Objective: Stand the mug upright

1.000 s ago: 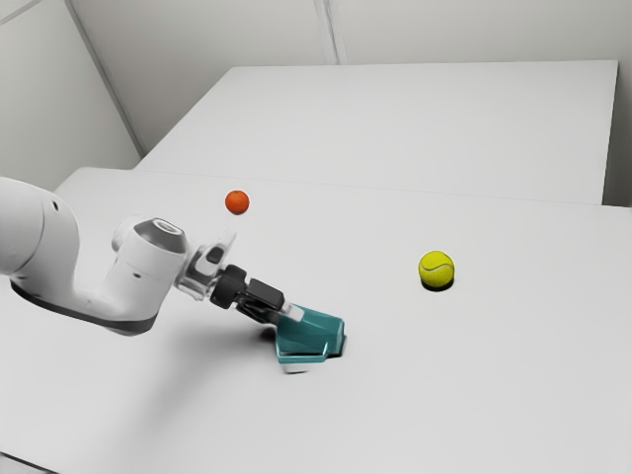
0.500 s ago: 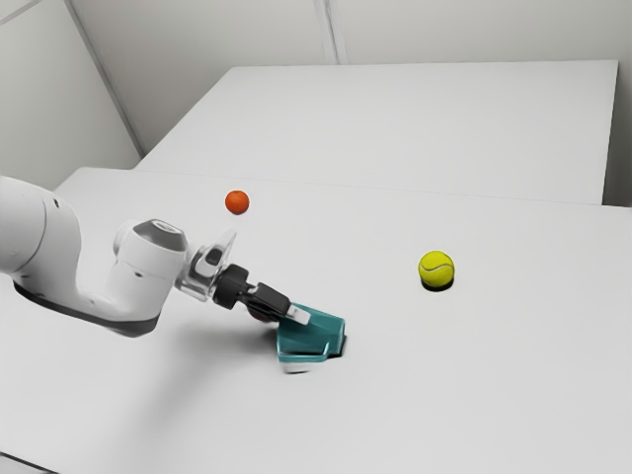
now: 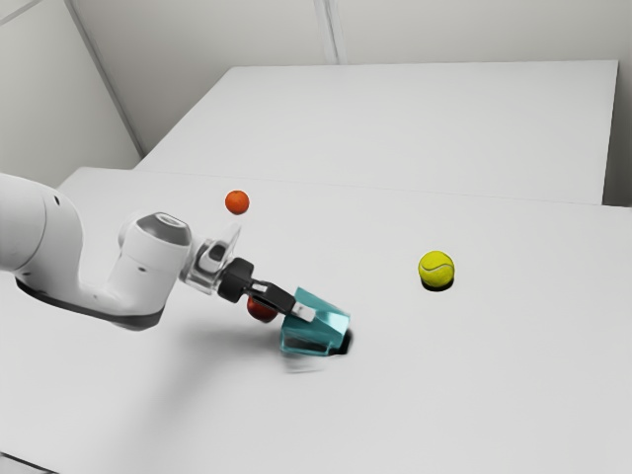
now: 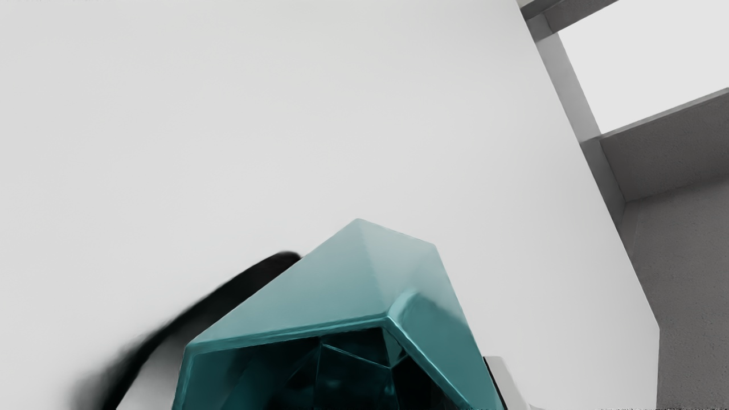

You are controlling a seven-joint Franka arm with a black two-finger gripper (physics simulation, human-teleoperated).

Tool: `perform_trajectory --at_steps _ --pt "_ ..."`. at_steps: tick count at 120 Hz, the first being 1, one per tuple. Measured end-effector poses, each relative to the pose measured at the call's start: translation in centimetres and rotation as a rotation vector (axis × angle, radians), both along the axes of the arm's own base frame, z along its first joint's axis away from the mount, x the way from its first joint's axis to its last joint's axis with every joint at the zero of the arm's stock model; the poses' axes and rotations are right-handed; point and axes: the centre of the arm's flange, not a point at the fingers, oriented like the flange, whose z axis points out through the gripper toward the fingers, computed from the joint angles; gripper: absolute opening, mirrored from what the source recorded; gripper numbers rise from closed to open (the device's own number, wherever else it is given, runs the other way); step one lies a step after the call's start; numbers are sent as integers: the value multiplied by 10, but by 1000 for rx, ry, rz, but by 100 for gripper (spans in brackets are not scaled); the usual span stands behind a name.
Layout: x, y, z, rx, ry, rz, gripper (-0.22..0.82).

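Observation:
The teal mug [image 3: 321, 331] is tilted on its side, its raised end off the table and a dark shadow beside it. My gripper [image 3: 302, 312] is shut on its wall from the upper left in the exterior view. In the wrist view, the angular mug [image 4: 336, 296] shows its dark open mouth close to my hand. One pale fingertip [image 4: 502, 381] lies along the mug's outer side there; the other is hidden.
A red ball-like thing [image 3: 262, 308] sits close behind my gripper, partly covered by it. An orange ball [image 3: 237, 202] lies farther back, and a yellow-green tennis ball [image 3: 436, 269] lies toward the exterior view's right. The white table [image 3: 494, 385] carries them.
The mug has risen slightly and tilted with my gripper, shifting a little toward the exterior view's right. The red thing behind the gripper has come into sight.

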Motion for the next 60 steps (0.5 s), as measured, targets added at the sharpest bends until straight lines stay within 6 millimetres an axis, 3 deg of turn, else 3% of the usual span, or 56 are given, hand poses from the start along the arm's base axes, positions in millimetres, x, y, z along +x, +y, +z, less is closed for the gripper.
perform_trajectory --at_steps 32,47,60 --pt "7 -21 30 45 -83 -71 -17" --pt "15 -26 53 189 -141 -163 -17" --pt "23 -32 61 365 -174 -256 -17"
